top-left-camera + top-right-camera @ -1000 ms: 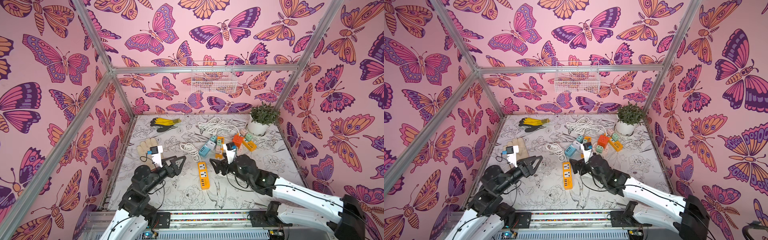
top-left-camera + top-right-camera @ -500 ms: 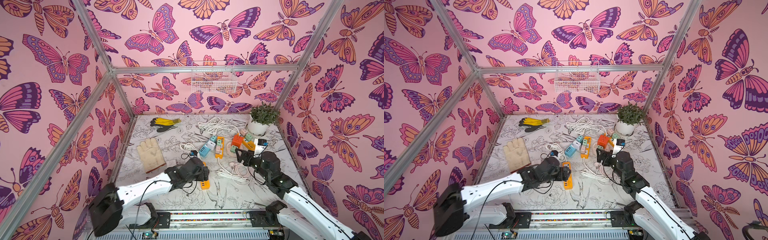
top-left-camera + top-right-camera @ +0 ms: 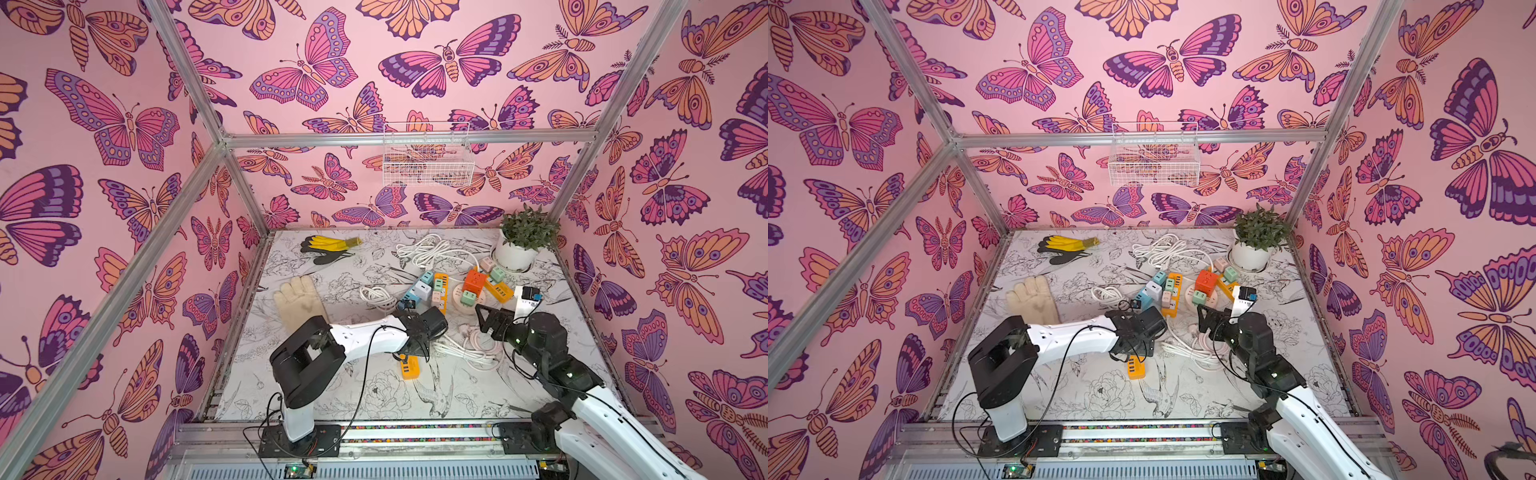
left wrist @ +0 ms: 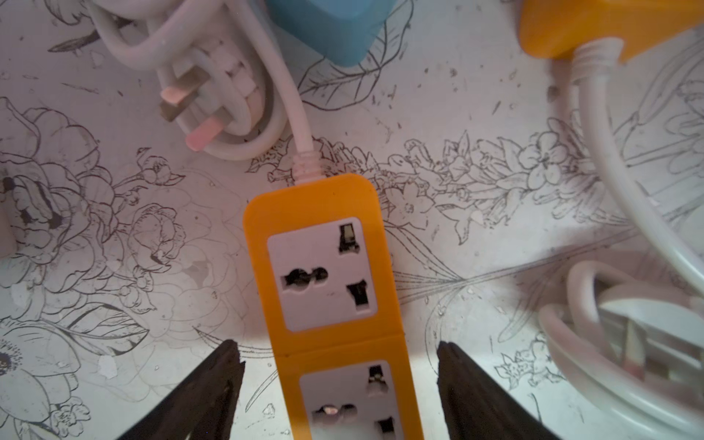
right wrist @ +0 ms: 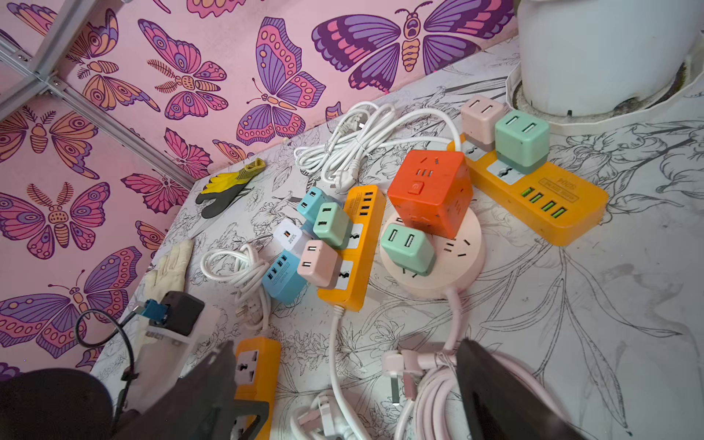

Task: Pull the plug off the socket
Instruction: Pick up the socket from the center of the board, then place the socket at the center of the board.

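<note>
A short orange socket strip (image 4: 327, 274) lies near the front, and both of its sockets that show are empty. My left gripper (image 4: 339, 360) hangs open over it, a jaw on each side with a gap to the strip; in a top view the left gripper (image 3: 412, 353) is mostly hidden under its wrist. Farther back, a green plug (image 5: 331, 224) and a pink plug (image 5: 318, 263) sit in a longer orange strip (image 5: 358, 282). Another green plug (image 5: 407, 244) sits in a round pink socket (image 5: 457, 263). My right gripper (image 5: 346, 365) is open over a pink cord bundle (image 5: 438, 396).
An orange-red cube socket (image 5: 430, 194) rests on the round one. A third orange strip (image 5: 541, 198) with two cube plugs lies by the white plant pot (image 3: 515, 255). White cords (image 3: 428, 249), a blue USB block (image 5: 284, 280), a beige glove (image 3: 299, 303) and yellow gloves (image 3: 328, 245) lie around.
My left arm swung from beside the beige glove to the front orange strip and its jaws narrowed around it. My right arm drew back to the right, off the strip.
</note>
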You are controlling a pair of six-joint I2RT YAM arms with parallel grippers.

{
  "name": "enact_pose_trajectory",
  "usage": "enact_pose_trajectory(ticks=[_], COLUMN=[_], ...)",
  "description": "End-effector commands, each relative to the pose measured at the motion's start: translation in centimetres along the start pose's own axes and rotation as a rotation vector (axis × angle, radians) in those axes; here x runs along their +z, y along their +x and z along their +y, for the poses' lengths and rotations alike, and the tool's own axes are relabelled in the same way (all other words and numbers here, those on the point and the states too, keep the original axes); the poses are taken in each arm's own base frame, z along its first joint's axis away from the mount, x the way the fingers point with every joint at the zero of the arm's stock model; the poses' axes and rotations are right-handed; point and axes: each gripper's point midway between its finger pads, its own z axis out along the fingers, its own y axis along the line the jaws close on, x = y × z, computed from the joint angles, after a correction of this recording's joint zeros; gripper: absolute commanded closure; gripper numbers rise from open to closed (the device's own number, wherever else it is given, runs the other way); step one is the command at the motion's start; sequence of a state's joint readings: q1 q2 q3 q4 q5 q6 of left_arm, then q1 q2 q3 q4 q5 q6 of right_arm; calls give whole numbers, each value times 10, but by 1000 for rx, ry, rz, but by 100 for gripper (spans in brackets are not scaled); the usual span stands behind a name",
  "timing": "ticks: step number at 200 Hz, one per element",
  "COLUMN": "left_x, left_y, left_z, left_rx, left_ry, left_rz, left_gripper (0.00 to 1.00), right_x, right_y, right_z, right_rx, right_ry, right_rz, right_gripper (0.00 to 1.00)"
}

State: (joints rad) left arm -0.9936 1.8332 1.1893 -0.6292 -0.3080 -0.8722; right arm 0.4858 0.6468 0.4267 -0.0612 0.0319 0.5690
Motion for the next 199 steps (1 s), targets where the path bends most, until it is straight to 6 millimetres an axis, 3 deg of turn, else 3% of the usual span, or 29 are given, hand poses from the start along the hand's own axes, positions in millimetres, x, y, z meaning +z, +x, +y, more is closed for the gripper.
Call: enact_pose_trajectory(ticks=[1,25,51,70,89,118,151,179,199], left_x=[7,14,20,20,18,18,33,46,53], left_y=[5,5,3,-11,-39,-100,-167,-205,-216], left_z=[15,25,32,40,58,86,106,122,125], left_rx=[-2,-30,-42,-46,-69,-111,-143,-149,-150], left_ry=[-75,-92,-84,-76,-59,-2,52,29,43], left_rz=[20,26,39,28,-3,-64,-101,-136,-133], left_gripper=[25,37,43,47,49,50,50,46,32], right_x=[-3,-4,-5,-5,-5,-2,0,0,-2], right_y=[5,6,6,6,7,11,16,20,20], right_z=[-5,-6,-5,-6,-5,-5,-3,-1,1], right_rx=[6,6,9,12,19,37,56,69,72], right_ry=[13,14,10,11,5,-7,-24,-40,-49], right_rz=[19,19,16,16,17,23,43,60,64], right_gripper=[6,6,6,6,6,6,6,7,7])
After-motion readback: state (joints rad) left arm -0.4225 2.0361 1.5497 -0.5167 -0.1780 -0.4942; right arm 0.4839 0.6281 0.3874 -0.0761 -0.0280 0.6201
